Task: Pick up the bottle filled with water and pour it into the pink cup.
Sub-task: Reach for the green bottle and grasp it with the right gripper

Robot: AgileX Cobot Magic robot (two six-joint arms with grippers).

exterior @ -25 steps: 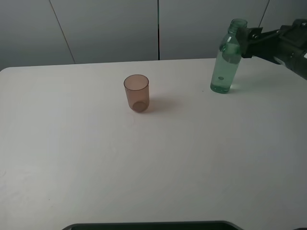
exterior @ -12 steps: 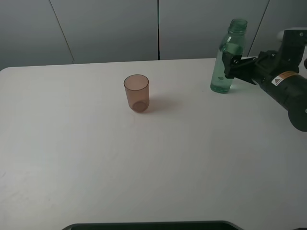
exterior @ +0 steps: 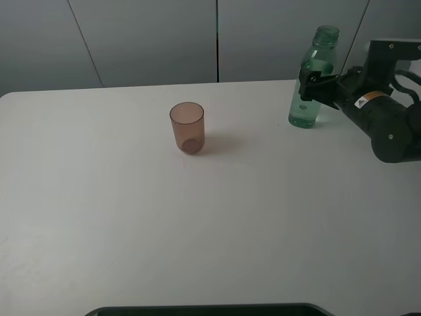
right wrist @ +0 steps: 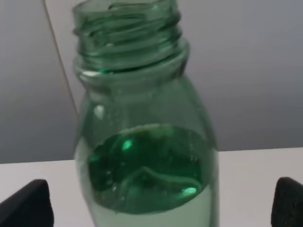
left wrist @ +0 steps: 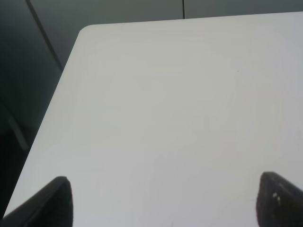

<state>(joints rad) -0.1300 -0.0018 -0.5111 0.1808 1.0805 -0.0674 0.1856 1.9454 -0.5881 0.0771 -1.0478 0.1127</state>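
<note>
The right gripper [exterior: 313, 87], upper right of frame, jaws spread wide, straddles the water bottle [exterior: 304, 110] without gripping it. Remaining: grasp, lift, pour into the pink cup [exterior: 187, 128].

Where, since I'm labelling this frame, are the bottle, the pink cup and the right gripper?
bottle [exterior: 303, 112], exterior high view, lower body.
pink cup [exterior: 187, 130], exterior high view, side wall.
right gripper [exterior: 308, 84], exterior high view, midway between its fingertips.

White table [exterior: 197, 230], with upright bottle [exterior: 303, 113] and pink cup [exterior: 187, 128]
</note>
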